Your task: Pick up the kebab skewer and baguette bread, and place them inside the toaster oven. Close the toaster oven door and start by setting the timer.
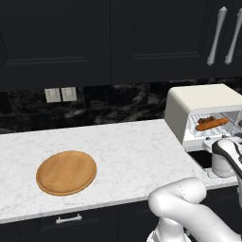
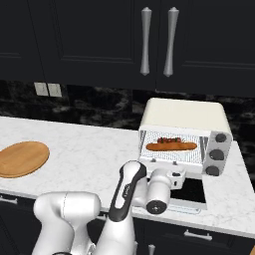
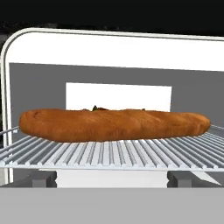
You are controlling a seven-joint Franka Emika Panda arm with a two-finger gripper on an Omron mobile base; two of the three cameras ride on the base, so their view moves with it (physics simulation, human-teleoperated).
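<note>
Bread, the baguette bread, lay on the rack straight ahead of my gripper, skewer behind it. My jaws stood wide and empty, so both were loaded; the door hung open below.

Matt crusty baguette bread lies on the shiny metal wire rack; the counter is polished marble.

Rendered kitchen, dark cabinets, marble counter, toaster oven
</note>
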